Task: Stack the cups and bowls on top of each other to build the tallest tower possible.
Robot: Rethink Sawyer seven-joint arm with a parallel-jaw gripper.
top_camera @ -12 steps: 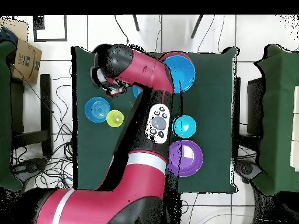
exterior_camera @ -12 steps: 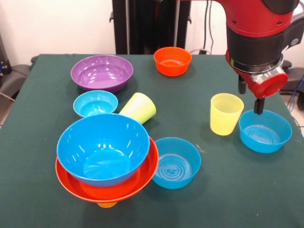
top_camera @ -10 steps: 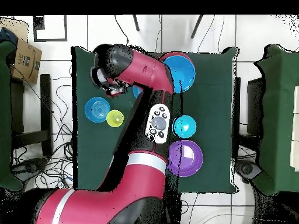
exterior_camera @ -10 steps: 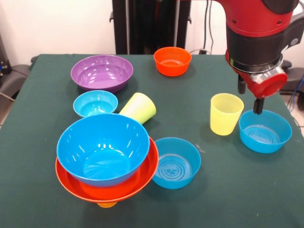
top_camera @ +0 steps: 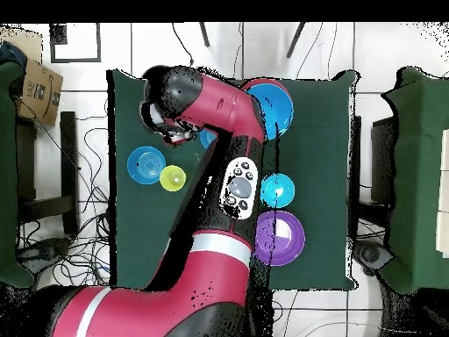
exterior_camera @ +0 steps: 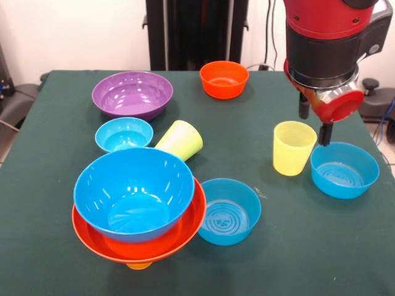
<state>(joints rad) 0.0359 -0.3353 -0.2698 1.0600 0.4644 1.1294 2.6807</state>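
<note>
above the yellow cup (exterior_camera: 294, 147): gripper (exterior_camera: 313, 126) hovering, empty.
fingers spread; medium blue bowl (exterior_camera: 344, 169) just beside cup.

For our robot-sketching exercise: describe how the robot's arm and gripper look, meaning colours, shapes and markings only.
The arm is thick, rounded and glossy red, with black sections at its joints and a pale grey band lower down. An oval light panel with dark round buttons sits on one link. At the wrist, a black cylinder with a silver ring ends in a red round cap. The gripper shows as short, slim black prongs.
</note>
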